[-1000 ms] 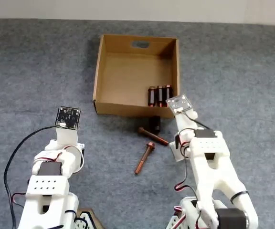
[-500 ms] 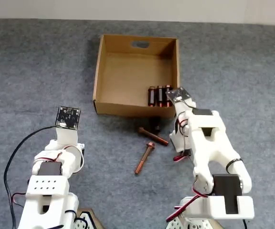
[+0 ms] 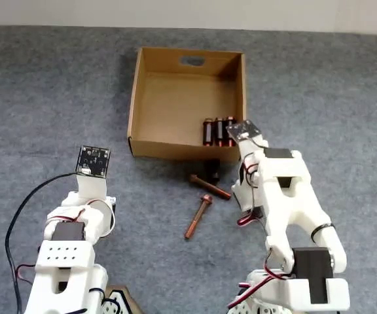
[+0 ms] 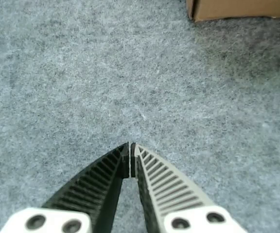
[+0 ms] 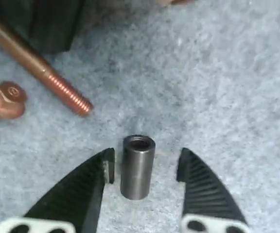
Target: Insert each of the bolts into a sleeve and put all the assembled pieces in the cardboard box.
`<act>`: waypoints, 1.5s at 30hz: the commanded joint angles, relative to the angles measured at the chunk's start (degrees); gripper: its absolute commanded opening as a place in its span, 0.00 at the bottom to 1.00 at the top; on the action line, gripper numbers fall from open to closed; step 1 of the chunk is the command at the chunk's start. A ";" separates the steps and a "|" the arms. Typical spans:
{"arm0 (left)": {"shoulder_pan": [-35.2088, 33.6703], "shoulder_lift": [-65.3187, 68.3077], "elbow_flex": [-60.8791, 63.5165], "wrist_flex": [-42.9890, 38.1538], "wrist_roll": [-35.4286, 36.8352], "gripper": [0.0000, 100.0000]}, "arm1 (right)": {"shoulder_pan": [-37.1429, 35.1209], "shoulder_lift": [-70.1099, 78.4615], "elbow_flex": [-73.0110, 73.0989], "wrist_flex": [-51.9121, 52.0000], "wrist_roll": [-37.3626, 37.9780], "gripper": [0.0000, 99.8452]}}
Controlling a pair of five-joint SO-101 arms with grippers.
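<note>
Sleeve [image 5: 137,167], dark metal, on grey carpet [image 3: 57,85] between the spread jaws of the right gripper [image 5: 146,161], a gap showing on either side. A bolt [image 3: 209,186] and a second bolt [image 3: 198,216] lie close by, just in front of the cardboard box [image 3: 133,98], which holds three assembled pieces [image 3: 218,131] in its near right corner. Left gripper [image 4: 131,160] hangs over bare carpet, jaws pressed together.

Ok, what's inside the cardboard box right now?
Three assembled pieces lie side by side by the cardboard box's near right corner. The right arm's wrist hides that corner itself.
</note>
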 commanded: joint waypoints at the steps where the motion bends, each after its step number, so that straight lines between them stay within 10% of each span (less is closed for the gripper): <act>1: -0.57 -0.31 -0.22 -0.70 -0.26 0.04 | 0.22 -2.33 1.10 0.13 0.70 0.22; 14: -0.92 -0.31 -0.22 -0.70 -0.26 0.04 | 1.10 -2.86 3.30 -0.92 3.87 0.00; 25: -0.92 -0.31 -0.22 -0.70 -0.26 0.04 | 0.84 -2.24 1.89 -1.19 4.22 0.13; 45: -0.66 -0.31 0.57 -0.88 -0.26 0.04 | 5.14 -17.36 -0.66 2.24 -2.11 0.01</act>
